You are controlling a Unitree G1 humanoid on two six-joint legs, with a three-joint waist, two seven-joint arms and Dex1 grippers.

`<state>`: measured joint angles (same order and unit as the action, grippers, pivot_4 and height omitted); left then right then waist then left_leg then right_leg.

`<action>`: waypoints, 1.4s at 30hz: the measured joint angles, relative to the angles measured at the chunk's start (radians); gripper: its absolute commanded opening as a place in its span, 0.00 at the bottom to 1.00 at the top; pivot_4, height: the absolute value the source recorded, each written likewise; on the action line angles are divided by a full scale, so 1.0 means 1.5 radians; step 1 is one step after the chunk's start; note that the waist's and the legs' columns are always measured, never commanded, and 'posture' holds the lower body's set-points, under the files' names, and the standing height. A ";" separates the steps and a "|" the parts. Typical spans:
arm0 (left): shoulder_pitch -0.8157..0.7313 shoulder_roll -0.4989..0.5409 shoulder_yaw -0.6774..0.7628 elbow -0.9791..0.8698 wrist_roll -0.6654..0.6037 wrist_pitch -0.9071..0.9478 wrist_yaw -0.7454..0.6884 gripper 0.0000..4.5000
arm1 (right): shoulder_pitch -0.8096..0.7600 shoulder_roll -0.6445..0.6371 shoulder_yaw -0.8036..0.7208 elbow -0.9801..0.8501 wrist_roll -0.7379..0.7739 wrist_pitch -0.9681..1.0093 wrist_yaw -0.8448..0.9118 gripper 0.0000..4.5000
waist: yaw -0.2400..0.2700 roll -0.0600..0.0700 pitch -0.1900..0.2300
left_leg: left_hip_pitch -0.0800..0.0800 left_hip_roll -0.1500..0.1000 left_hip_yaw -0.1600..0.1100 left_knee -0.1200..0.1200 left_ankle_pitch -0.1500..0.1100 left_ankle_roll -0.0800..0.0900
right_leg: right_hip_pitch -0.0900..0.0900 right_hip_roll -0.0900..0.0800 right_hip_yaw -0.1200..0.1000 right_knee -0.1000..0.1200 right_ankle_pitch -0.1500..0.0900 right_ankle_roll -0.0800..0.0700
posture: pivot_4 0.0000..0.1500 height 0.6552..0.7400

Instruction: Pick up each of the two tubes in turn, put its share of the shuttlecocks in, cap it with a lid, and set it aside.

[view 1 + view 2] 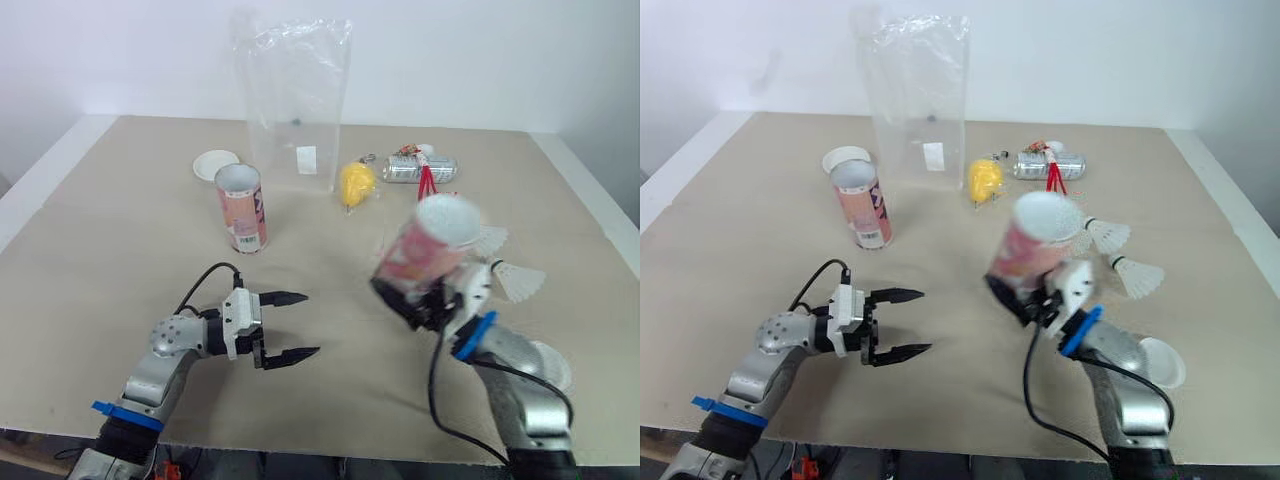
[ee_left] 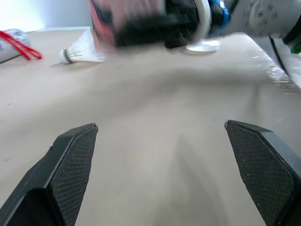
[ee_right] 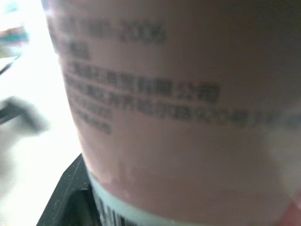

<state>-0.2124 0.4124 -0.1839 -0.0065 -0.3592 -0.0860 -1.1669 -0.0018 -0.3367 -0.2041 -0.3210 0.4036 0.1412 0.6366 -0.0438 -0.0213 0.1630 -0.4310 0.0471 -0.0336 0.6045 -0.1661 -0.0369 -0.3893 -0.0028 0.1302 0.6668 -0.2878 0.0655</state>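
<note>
- The right gripper is clamped on the bottom part of a pink tube.
- That tube is held up and tilted, with its open white mouth pointing up and away from the robot.
- The left gripper holds nothing. Its two black fingers are wide apart, low over the table.
- The second tube stands upright on the table with its mouth open, on the robot's left and past the left gripper.
- A white lid lies flat just behind the second tube.
- Another lid lies by the right arm, close to the near edge of the table.
- Two shuttlecocks lie on their sides on the table, just to the right of the held tube.
- A tall clear plastic bag stands at the back of the table.
- Next to the bag is a small yellow thing, and beside that a shiny silver thing with red strings — I cannot tell what either one is.
</note>
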 measured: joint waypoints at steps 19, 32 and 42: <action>-0.008 -0.015 -0.025 0.013 0.001 0.004 -0.021 1.00 | 0.043 -0.051 -0.340 0.228 0.026 -0.015 -0.237 0.62 | -0.003 0.005 -0.001 | 0.002 0.000 0.002 0.001 0.001 0.001 | 0.001 -0.001 0.002 0.000 0.001 0.000 | 1.00 1.00; 0.010 -0.021 -0.028 -0.013 -0.002 0.005 -0.011 1.00 | 0.032 -0.092 -0.333 0.343 0.017 -0.024 -0.204 0.80 | -0.003 0.009 -0.001 | 0.002 -0.001 0.003 0.000 0.001 0.001 | 0.001 0.000 0.003 0.000 0.001 0.001 | 1.00 1.00; 0.006 -0.021 -0.031 -0.013 0.003 0.005 -0.011 1.00 | 0.091 -0.089 -0.333 0.298 0.018 -0.021 -0.206 0.98 | -0.003 0.009 -0.001 | 0.002 -0.001 0.002 0.000 0.001 0.001 | 0.001 0.000 0.002 0.000 0.001 0.001 | 1.00 1.00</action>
<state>-0.2030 0.3802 -0.2305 -0.0264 -0.3551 -0.0788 -1.1839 0.1354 -0.4700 -0.7031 0.1265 0.4303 0.1103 0.3270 -0.0483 -0.0079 0.1613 -0.4285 0.0463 -0.0300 0.6051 -0.1651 -0.0353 -0.3874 -0.0034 0.1339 0.6667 -0.2868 0.0668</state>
